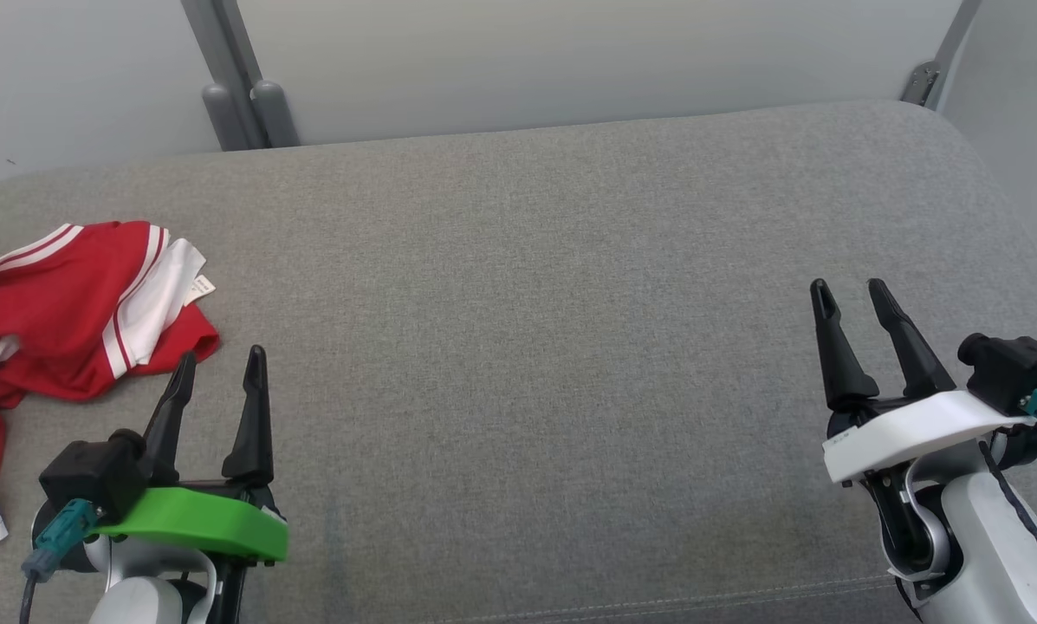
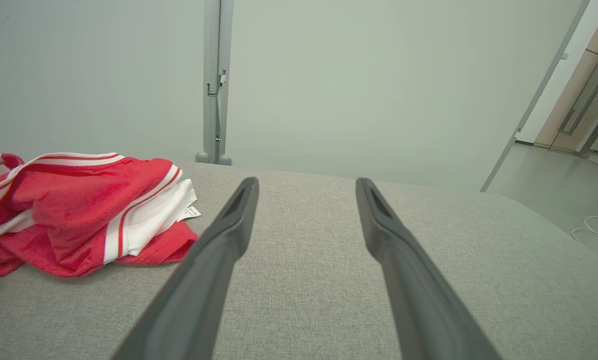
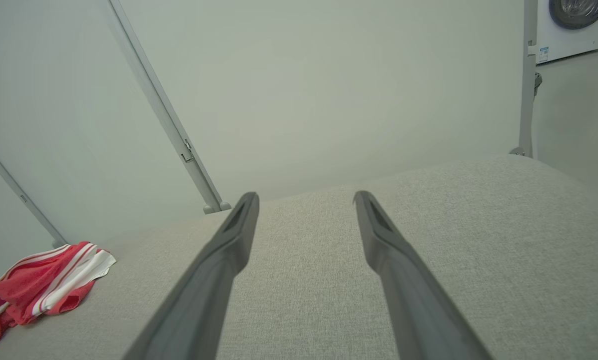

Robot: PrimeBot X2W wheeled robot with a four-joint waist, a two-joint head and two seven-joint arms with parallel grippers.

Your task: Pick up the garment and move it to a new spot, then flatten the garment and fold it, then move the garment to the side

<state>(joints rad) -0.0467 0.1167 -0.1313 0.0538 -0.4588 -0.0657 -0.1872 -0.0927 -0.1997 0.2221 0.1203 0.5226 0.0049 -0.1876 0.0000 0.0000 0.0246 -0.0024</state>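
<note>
A crumpled red garment (image 1: pixel 68 321) with white stripes lies bunched at the far left of the grey cushioned surface (image 1: pixel 535 329). It also appears in the left wrist view as the garment (image 2: pixel 74 210) left of the fingers, and as the garment (image 3: pixel 44 285) at the lower left of the right wrist view. My left gripper (image 1: pixel 223 364) stands open just right of the cloth, touching nothing. Far across at the lower right, my right gripper (image 1: pixel 852 295) is open with nothing between its fingers.
A pale wall panel with a grey post (image 1: pixel 241 95) runs along the back edge of the surface. A metal bracket (image 1: pixel 921 82) sits at the back right corner. A washing machine (image 3: pixel 573 22) stands beyond the right end.
</note>
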